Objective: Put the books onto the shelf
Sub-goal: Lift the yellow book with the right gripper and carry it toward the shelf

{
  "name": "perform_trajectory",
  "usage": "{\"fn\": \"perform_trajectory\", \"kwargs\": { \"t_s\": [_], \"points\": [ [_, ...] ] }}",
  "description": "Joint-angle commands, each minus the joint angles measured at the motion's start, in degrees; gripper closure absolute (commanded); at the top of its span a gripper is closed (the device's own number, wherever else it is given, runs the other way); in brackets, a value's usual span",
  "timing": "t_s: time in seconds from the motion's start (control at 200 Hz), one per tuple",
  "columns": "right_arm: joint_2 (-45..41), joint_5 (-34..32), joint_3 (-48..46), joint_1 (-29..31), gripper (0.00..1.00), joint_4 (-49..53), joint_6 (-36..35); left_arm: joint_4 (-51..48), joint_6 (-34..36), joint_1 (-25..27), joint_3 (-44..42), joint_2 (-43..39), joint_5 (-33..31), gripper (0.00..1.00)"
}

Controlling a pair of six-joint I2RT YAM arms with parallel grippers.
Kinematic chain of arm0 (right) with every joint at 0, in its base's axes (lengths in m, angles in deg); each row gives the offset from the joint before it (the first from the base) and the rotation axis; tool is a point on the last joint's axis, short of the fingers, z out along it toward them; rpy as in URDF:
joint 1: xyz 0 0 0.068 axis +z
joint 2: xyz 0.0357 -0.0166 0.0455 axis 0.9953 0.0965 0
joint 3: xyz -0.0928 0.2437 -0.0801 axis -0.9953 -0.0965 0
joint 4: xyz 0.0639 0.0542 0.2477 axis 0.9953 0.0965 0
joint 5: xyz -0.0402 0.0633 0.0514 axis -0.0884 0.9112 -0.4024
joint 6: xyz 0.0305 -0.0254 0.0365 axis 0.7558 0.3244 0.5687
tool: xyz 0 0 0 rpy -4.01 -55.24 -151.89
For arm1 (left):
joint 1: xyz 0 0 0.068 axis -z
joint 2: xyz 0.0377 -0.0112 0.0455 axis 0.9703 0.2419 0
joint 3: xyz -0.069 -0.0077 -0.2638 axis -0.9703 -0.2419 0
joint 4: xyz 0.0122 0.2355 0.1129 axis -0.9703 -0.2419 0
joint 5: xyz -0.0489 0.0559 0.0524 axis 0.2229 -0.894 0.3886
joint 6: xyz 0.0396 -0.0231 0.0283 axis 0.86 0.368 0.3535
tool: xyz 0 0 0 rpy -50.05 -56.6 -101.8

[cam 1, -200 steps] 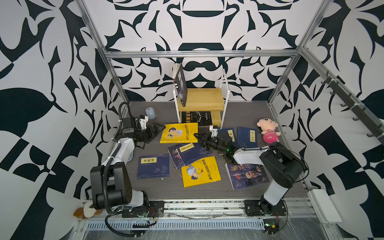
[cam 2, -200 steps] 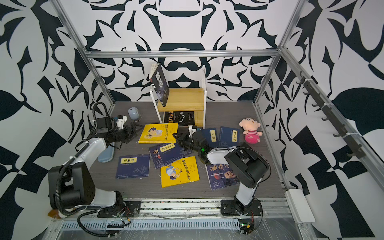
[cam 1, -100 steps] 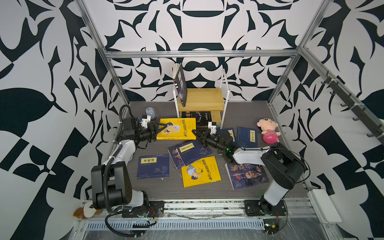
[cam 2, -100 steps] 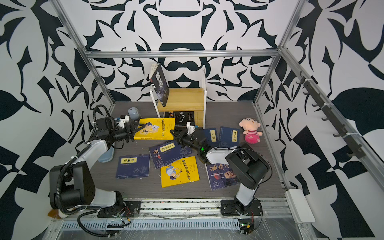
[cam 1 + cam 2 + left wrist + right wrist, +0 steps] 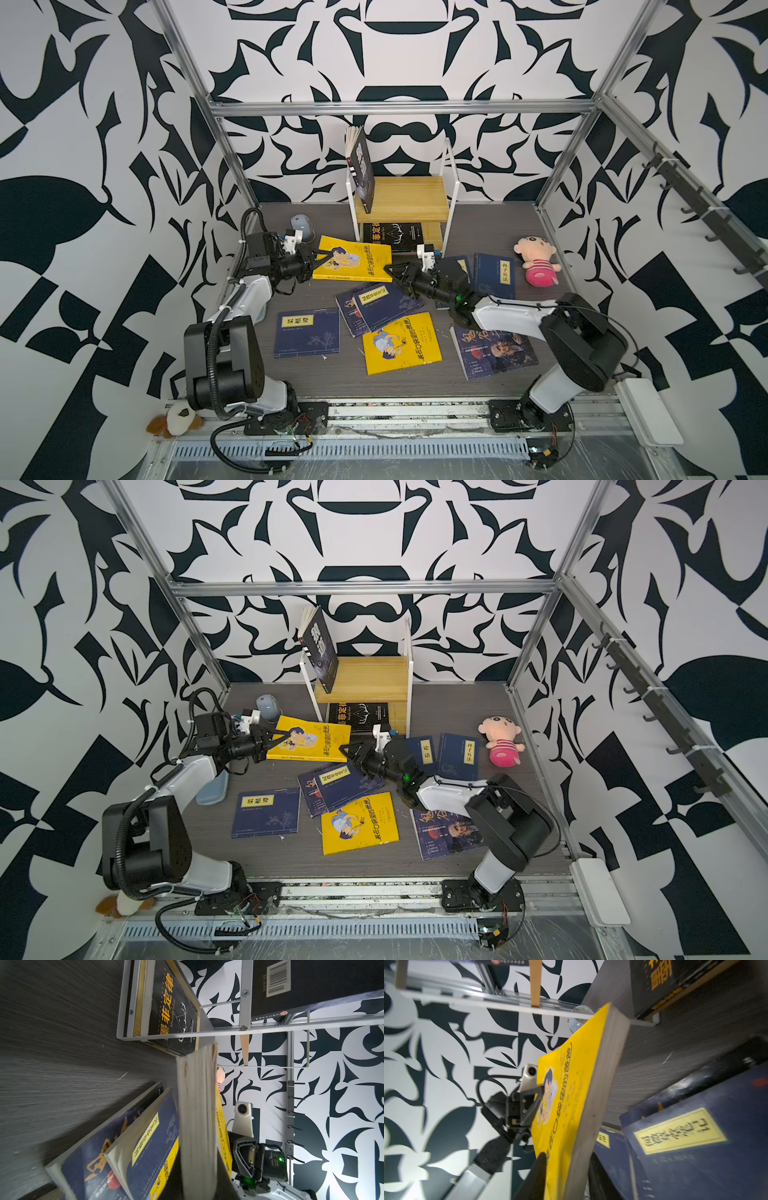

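Handover, judging by the pose: yellow book hung tilted off the floor at middle left of both top views, just below the shelf, an arm at each end. Left gripper was clamped on its left edge. One finger lay across the cartoon boy in the right wrist view, and the page edge ran straight out of the jaws in the left wrist view. Right gripper straddled the opposite corner, jaws partway apart; could not tell whether the pads pressed the cover or not. To do this well, the right jaws needed to open clear of the corner and back off toward lower right, no drag on the cover, before the left arm moved. Grip looked like a shallow pinch on one edge of a floppy paperback, so sag was likely; slow lift was the safe call. Upper board was bare right of the leaning black book, and the lower tier held a flat black book, so the upper gap looked the easier target.
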Motion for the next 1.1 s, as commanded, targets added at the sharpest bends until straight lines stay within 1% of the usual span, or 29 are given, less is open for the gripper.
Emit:
{"fn": "perform_trajectory", "kwargs": {
  "t_s": [0.0, 0.07, 0.16, 0.2, 0.265, 0.29, 0.305, 0.335, 0.4, 0.44, 0.53, 0.595, 0.665, 0.78, 0.935, 1.095],
  "points": [
    [-9.6, -5.6, 2.9, 0.5, 0.51, 16.0, -18.3, -0.3, 2.1, -0.4, -0.2, -4.9, -1.9, 1.00],
    [-13.0, -9.6, 4.4, 0.7, 0.43, 24.5, -24.6, -1.1, 2.2, -0.5, -0.3, -6.2, -2.9, 1.00],
    [-15.7, -15.2, 7.0, 1.9, 0.40, 32.7, -33.1, -3.0, 1.7, -0.6, 0.1, -7.3, -4.9, 1.00],
    [-16.4, -18.7, 8.8, 3.8, 0.39, 35.9, -37.4, -3.5, 1.3, -0.6, 0.1, -7.5, -5.6, 1.00],
    [-16.6, -25.7, 12.1, 8.7, 0.37, 39.7, -48.2, -4.7, 0.6, -0.6, 0.6, -7.8, -7.2, 1.00],
    [-16.3, -28.0, 13.2, 10.9, 0.37, 40.2, -52.6, -4.9, 0.4, -0.6, 0.8, -7.8, -7.5, 1.00],
    [-16.0, -31.6, 13.7, 12.2, 0.37, 40.4, -55.1, -5.0, 0.4, -0.6, 0.8, -7.8, -7.6, 1.00],
    [-15.4, -35.4, 14.8, 14.9, 0.36, 40.3, -61.0, -5.1, 0.1, -0.6, 0.9, -7.8, -7.8, 1.00],
    [-13.4, -40.8, 16.7, 19.8, 0.36, 38.6, -72.1, -5.2, -0.8, -0.6, 1.1, -8.0, -8.0, 1.00],
    [-11.9, -43.7, 17.4, 21.9, 0.36, 37.3, -77.7, -5.3, -1.1, -0.6, 1.2, -8.0, -7.9, 1.00],
    [-8.7, -47.0, 18.4, 24.7, 0.36, 34.1, -88.3, -5.7, -1.6, -0.6, 1.3, -8.5, -7.7, 1.00],
    [-6.3, -48.5, 19.0, 25.7, 0.36, 32.1, -94.5, -6.0, -1.8, -0.6, 1.3, -8.7, -7.3, 1.00],
    [-3.6, -49.3, 20.1, 26.1, 0.36, 31.3, -99.4, -6.2, -2.3, -0.6, 1.2, -8.9, -6.9, 1.00],
    [1.2, -49.7, 22.8, 26.1, 0.36, 30.5, -104.6, -6.3, -3.0, -0.5, 1.5, -8.8, -6.2, 1.00],
    [7.7, -51.4, 27.5, 26.1, 0.36, 30.1, -109.3, -6.3, -3.1, -0.1, 1.3, -8.2, -6.1, 1.00],
    [13.4, -54.3, 30.9, 26.1, 0.33, 25.6, -112.8, -6.2, -2.9, 0.1, 0.9, -8.4, -6.1, 1.00]
  ]
}}
